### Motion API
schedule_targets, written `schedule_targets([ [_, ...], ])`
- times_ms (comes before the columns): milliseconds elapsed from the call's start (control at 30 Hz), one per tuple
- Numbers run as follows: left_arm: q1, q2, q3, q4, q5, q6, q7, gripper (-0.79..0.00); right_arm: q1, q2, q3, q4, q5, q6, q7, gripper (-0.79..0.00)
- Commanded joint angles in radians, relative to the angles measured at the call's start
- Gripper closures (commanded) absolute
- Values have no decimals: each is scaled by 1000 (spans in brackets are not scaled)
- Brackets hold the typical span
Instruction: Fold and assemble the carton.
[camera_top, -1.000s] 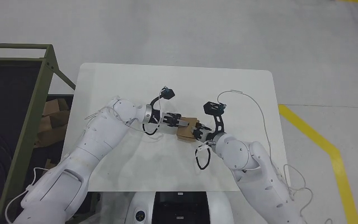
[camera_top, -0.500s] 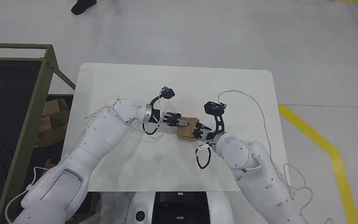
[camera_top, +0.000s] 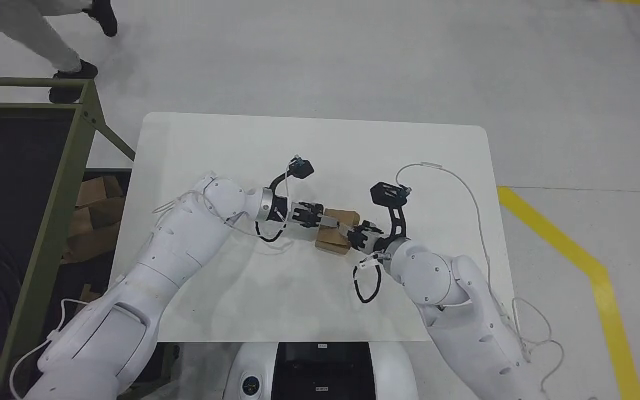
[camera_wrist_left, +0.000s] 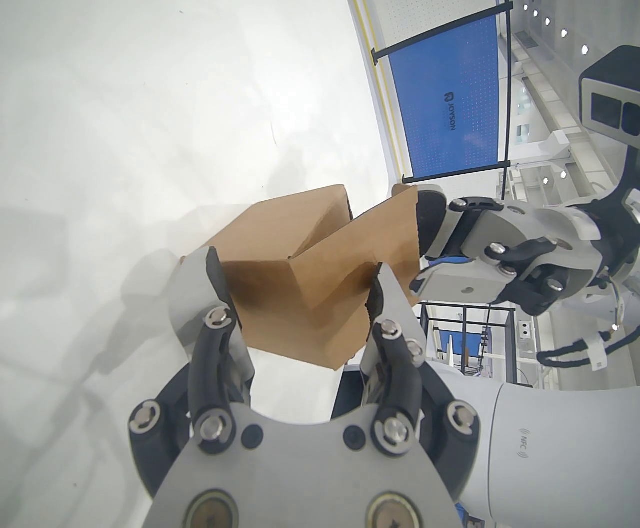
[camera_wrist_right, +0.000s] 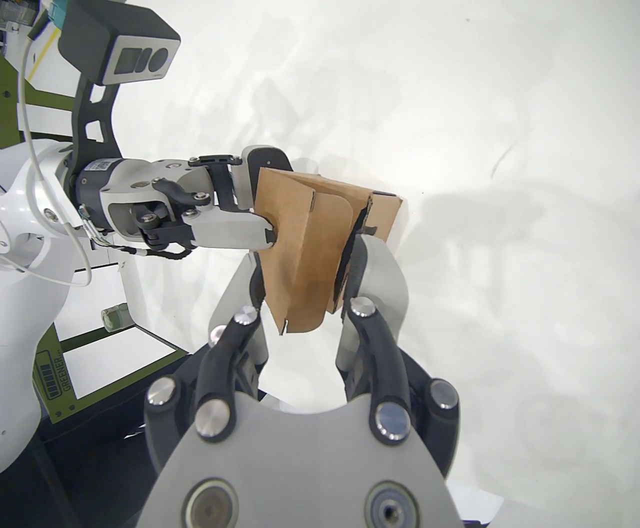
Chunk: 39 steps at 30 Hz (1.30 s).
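Observation:
A small brown carton (camera_top: 335, 228) is held above the middle of the white table (camera_top: 200, 150), between both grippers. My left gripper (camera_top: 318, 217) grips it from the left, shut on its folded body (camera_wrist_left: 300, 295). My right gripper (camera_top: 354, 238) is at its right, opening and no longer shut on the panels (camera_wrist_right: 310, 250). In the left wrist view the right gripper (camera_wrist_left: 430, 235) has its fingers parted by the carton's far flap. In the right wrist view the left gripper (camera_wrist_right: 260, 200) clamps the far edge, and a rounded flap hangs loose toward the camera.
A dark green frame cart (camera_top: 60, 170) with flat cardboard pieces (camera_top: 92, 215) stands left of the table. A white cable (camera_top: 450, 190) loops over the table's right part. A yellow floor line (camera_top: 560, 250) runs at the right.
The right arm has shifted slightly rightward and the carton has turned a little between the grippers. Only the left grip stays on it; the right gripper has opened.

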Motion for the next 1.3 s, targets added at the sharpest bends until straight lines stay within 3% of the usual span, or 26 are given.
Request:
schedule_targets([
  [0,0,0,0,-2,1,1,-1,-545,-5,1,2,-5,-2,-1,-2,-360],
  [533,5,2,-4,-9,10,9,4,-505,-69,11,36,-89,-5,-15,-49,-342],
  [1267,5,0,0,-8,13,13,5,-505,-10,9,13,5,69,-63,-16,-336],
])
